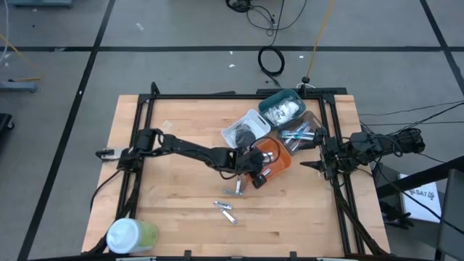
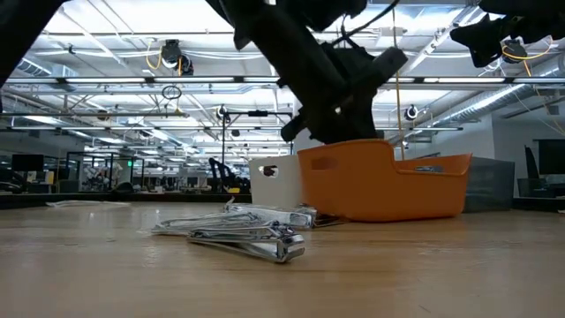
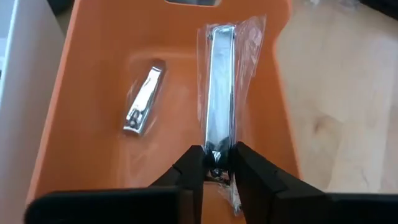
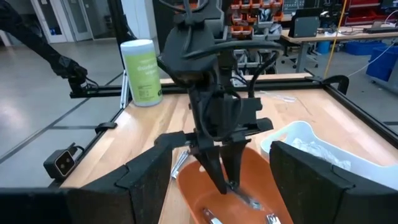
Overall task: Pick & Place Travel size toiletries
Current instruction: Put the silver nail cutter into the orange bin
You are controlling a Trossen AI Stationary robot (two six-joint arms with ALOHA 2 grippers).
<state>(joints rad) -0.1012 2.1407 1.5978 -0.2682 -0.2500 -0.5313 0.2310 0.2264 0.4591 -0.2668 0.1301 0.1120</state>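
Left gripper (image 3: 216,167) is clamped on the end of a clear-wrapped silver nail clipper (image 3: 219,93), holding it over the inside of the orange bin (image 3: 87,81). A second, smaller clipper (image 3: 143,107) already lies on the bin floor, apart from the held one. Out on the table (image 1: 174,210), a few more loose silver clippers (image 1: 228,206) sit in a little cluster in front of the orange bin. Right gripper (image 4: 219,177) waits off at the right edge of the table with its fingers spread wide, nothing between them. The white bin (image 1: 239,130) and teal bin (image 1: 281,107) sit just behind the orange one, and the white-and-green cylinder (image 1: 130,235) stands at the near-left corner.
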